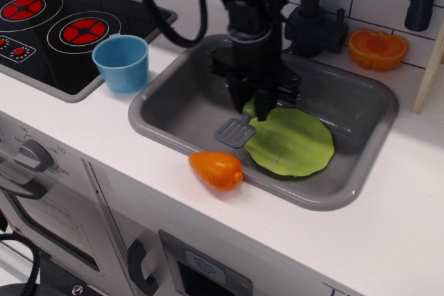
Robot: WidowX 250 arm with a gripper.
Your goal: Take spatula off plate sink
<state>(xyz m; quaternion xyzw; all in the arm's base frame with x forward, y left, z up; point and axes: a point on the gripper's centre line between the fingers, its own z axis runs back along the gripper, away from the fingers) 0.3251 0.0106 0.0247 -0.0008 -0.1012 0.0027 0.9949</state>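
Over the sink (173, 112), just left of the plate (295, 142), the claw (263, 110) is clamped on the stubby handle of the spatula (236, 132). Its grey blade hangs off the plate's left edge, above the bare basin floor. So the lift looks done; what remains, I'd judge, is lowering it beside the plate and letting go. An orange toy (216, 170) sits on the surface near the sink's front rim.
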